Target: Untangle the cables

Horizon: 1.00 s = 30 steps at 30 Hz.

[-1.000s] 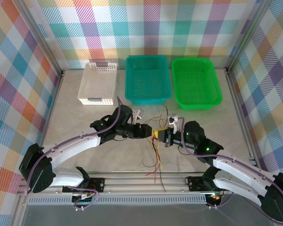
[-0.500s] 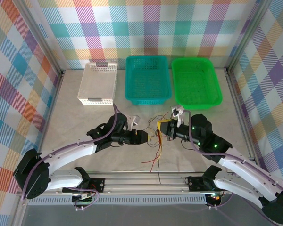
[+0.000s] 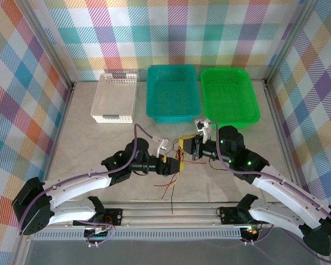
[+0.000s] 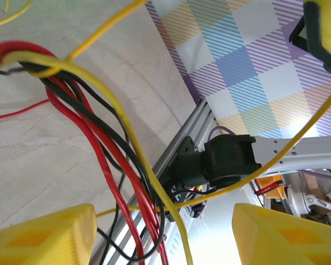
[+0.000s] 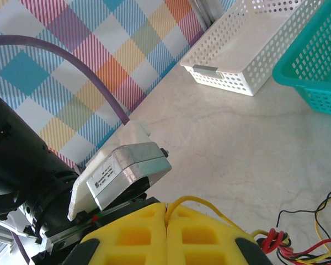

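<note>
The cables (image 3: 174, 178) are a tangle of thin red, black and yellow wires between my two grippers, with loose ends trailing toward the near rail. My left gripper (image 3: 173, 165) is open. In the left wrist view its yellow fingers (image 4: 41, 237) stand wide apart, and red, black and yellow cables (image 4: 99, 130) run loosely through the gap of the left gripper (image 4: 163, 223). My right gripper (image 3: 183, 148) is just above and right of it. In the right wrist view the right gripper (image 5: 166, 214) is shut on a yellow cable (image 5: 208, 205) that loops out of the seam.
Three baskets stand at the back: white basket (image 3: 115, 98), teal basket (image 3: 172, 93), green basket (image 3: 229, 96). The white basket (image 5: 254, 49) and teal basket (image 5: 314, 61) are ahead in the right wrist view. An aluminium rail (image 3: 171, 220) runs along the near edge.
The right gripper has lifted back, still pinching the yellow cable. The left gripper has spread its jaws wider and shifted toward the near edge. The hanging wire ends have swung left.
</note>
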Tool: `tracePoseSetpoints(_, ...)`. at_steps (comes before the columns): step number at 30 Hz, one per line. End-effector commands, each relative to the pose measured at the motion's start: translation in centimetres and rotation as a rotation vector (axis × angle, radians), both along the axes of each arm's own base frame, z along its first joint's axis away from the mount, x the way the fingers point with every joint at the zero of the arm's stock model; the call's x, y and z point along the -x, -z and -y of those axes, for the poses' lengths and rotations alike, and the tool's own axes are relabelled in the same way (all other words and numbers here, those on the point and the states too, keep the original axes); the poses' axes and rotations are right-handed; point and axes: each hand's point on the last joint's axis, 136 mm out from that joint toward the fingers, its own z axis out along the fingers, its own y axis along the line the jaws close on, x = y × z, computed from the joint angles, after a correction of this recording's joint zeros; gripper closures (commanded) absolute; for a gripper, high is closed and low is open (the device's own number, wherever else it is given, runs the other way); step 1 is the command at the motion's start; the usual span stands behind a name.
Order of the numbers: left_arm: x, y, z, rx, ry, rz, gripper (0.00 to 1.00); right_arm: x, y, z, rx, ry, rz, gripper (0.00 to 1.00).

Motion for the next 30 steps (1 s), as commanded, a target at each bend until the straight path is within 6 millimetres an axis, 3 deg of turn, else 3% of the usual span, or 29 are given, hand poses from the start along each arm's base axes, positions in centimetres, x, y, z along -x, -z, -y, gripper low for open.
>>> tracePoseSetpoints(1, -0.7, 0.1, -0.2, -0.008, -0.056, 0.019, 0.34, 0.7, -2.0, -0.4, -0.047, -0.04, 0.023, 1.0)
tracePoseSetpoints(6, -2.2, 0.3, -1.4, -0.045, -0.163, 0.047, 0.36, 1.8, -2.4, -0.4, -0.086, -0.081, 0.035, 1.0)
tracePoseSetpoints(15, -3.5, -0.1, -1.0, -0.034, -0.222, 0.037, 0.38, 2.8, -2.6, -0.7, -0.116, -0.136, 0.022, 1.0)
tracePoseSetpoints(22, -3.5, -1.6, -0.7, 0.024, -0.217, 0.055, 0.37, 2.7, -2.0, -0.7, -0.112, -0.129, 0.01, 1.0)
tracePoseSetpoints(27, -3.0, -3.0, -1.8, 0.12, -0.244, 0.081, 0.37, 2.6, -1.7, -0.6, -0.111, -0.119, 0.008, 1.0)
tracePoseSetpoints(30, -2.8, -2.7, -1.8, 0.136, -0.243, 0.063, 0.38, 2.6, -1.7, -0.7, -0.115, -0.123, 0.007, 1.0)
